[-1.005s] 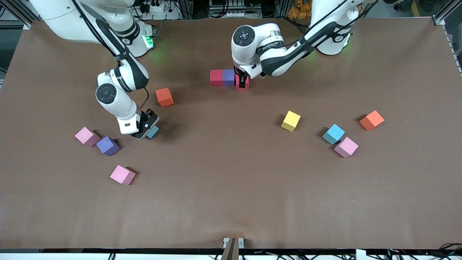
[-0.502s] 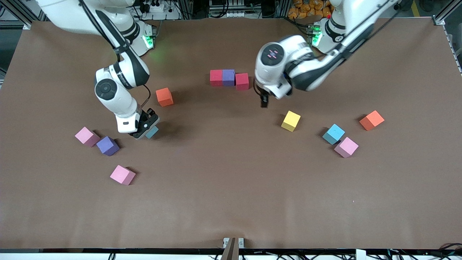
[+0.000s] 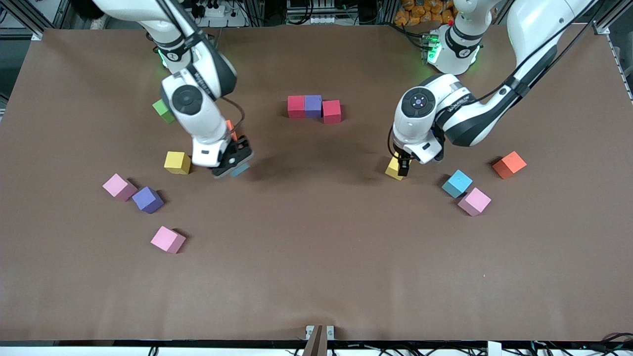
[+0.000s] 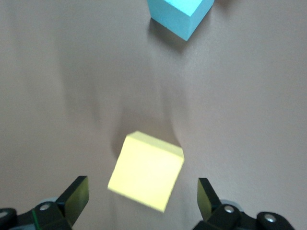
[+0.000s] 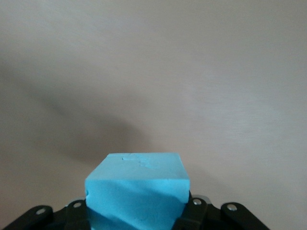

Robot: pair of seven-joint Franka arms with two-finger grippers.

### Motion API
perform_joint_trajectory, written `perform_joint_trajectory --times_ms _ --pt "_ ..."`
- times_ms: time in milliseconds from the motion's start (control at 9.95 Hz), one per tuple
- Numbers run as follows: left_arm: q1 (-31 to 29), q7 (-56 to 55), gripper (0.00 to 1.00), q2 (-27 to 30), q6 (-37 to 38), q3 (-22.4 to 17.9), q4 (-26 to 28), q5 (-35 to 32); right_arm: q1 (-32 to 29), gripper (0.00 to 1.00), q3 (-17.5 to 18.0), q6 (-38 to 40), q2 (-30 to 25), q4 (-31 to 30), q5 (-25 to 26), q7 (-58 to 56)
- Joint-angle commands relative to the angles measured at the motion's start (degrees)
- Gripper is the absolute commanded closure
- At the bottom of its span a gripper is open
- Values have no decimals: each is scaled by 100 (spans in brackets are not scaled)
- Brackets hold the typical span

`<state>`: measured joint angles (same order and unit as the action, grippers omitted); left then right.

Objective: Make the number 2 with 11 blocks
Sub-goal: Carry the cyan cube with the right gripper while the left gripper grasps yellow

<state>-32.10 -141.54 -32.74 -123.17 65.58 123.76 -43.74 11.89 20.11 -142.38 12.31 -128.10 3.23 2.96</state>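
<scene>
Three blocks stand in a row toward the robots' bases: red, purple, red. My right gripper is shut on a light blue block, held well above bare table beside a partly hidden orange block. My left gripper is open over a yellow block. Its fingers stand apart on either side of the block, not touching it. Another light blue block lies close by.
Toward the right arm's end lie a green cube, a yellow block, pink blocks and a purple one. Toward the left arm's end lie a pink block and an orange one.
My left gripper left the last red block of the row and swung over to the yellow block. My right gripper carried the light blue block toward the table's middle, uncovering green and yellow cubes.
</scene>
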Motion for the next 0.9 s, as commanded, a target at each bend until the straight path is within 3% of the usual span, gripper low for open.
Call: perform_joint_trajectory --times_ms 0,201,502,804 --pt "-270 274 0 -74 -443 25 367 -581 759 64 -42 88 253 416 -156 1638" --pt "-288 932 0 -83 -611 -115 412 -592 1585 64 -60 79 822 1160 -77 3439" --pt "-402 1558 0 -205 -883 -116 395 -592 2272 64 -156 88 1613 2180 -33 4665" --pt "-464 1594 0 -460 -1069 -142 403 -592 3326 64 -989 184 2362 2992 152 5205"
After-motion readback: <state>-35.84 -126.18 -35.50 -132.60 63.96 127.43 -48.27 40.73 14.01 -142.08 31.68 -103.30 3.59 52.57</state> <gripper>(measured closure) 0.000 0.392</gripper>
